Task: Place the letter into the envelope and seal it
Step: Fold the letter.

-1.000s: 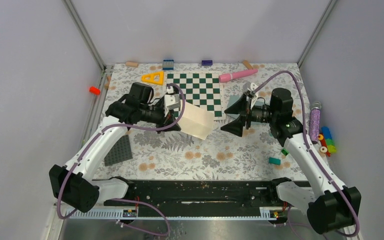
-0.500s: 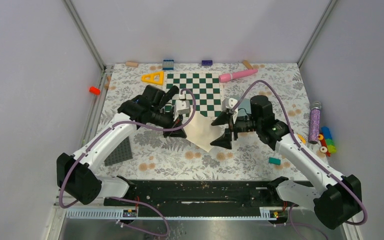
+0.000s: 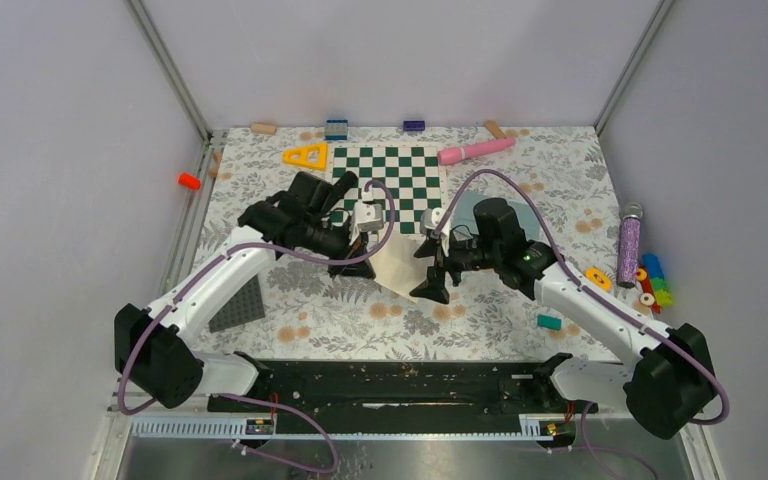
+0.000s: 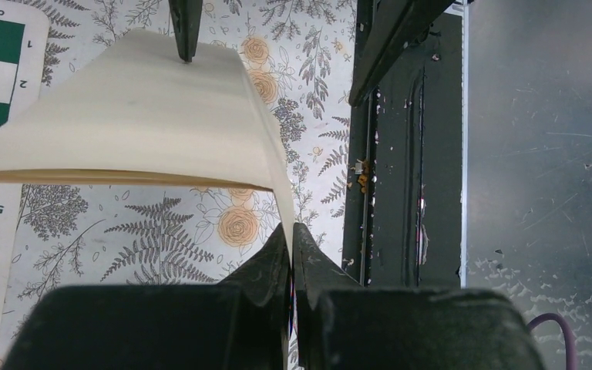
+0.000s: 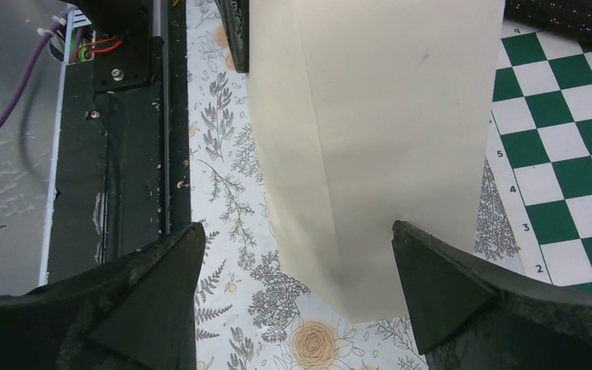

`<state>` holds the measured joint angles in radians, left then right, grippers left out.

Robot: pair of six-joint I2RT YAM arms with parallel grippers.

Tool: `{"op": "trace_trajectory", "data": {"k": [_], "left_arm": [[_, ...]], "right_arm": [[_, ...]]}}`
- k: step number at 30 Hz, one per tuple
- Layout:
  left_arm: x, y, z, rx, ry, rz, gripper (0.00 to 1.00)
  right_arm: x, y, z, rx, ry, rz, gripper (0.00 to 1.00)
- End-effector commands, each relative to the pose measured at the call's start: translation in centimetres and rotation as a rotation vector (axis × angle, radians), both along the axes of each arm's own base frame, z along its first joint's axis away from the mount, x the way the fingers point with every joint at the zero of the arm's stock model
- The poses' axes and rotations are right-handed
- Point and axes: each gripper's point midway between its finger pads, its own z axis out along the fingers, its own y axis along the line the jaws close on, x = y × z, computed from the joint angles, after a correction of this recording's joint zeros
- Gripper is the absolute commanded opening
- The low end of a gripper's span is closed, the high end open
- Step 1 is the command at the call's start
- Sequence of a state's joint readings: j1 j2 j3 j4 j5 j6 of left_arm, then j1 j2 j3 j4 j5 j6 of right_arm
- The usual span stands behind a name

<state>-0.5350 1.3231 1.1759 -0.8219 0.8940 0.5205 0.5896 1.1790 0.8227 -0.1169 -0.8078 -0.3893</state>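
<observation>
Holds the letter (image 4: 139, 123) by one edge in the left gripper (image 4: 291, 240), fingertips pressed together on the paper. Bows up and away from that pinch, curving off to the left of those fingers, cream back outward, lifted off the floral mat (image 4: 162, 231). Ends at one dark fingertip of the right gripper (image 3: 430, 268), right at the sheet's far edge; touching or just apart, cannot tell.

Seen from the right wrist: runs lengthwise straight out from the right fingers, long axis pointing away from them toward the left gripper, fold creases running the same way. Puts its near short edge between the two right fingertips, spread wide, one on each side. Leaves a gap at the fingertip (image 5: 177, 262) on the side of the black rail (image 5: 135, 116); meets or overlaps the other fingertip at the sheet's corner, contact unclear. Grips nothing there. Hangs just beside the chessboard (image 5: 563, 139), which lies off past that second fingertip.

Seen from above: sits tilted between the two grippers. Shows the envelope (image 3: 463, 207) flat on the mat just behind the right gripper, partly hidden by the arm; flap direction not readable.
</observation>
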Motion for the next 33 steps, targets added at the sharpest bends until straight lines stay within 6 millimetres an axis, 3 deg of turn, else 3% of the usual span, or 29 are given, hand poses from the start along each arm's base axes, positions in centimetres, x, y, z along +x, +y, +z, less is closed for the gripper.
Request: {"op": "trace_trajectory", "data": {"k": [1, 14, 20, 25, 30, 33], "left_arm": [[-0.6, -0.5, 1.2, -0.043, -0.029, -0.05, 0.0], [-2.1, -0.5, 1.4, -0.049, -0.015, -0.115, 0.0], [-2.1, -0.5, 1.5, -0.05, -0.018, -0.118, 0.0], [-2.1, -0.5, 1.5, -0.05, -0.017, -0.117, 0.0], [-2.0, -0.4, 1.6, -0.048, -0.023, -0.115, 0.0], [-2.0, -0.4, 1.6, -0.045, -0.022, -0.112, 0.0]], "right_arm": [[1.4, 0.7, 0.3, 0.003, -0.091, -0.038, 0.99], [1.2, 1.1, 0.1, 0.025, -0.12, -0.01, 1.0], [-1.1, 1.3, -0.4, 0.025, -0.068, 0.09, 1.0], [-1.8, 1.7, -1.1, 0.002, -0.049, 0.128, 0.99], [-1.9, 1.9, -1.2, -0.005, -0.039, 0.13, 0.92], [-1.8, 1.9, -0.9, -0.003, -0.042, 0.123, 0.82]]}}
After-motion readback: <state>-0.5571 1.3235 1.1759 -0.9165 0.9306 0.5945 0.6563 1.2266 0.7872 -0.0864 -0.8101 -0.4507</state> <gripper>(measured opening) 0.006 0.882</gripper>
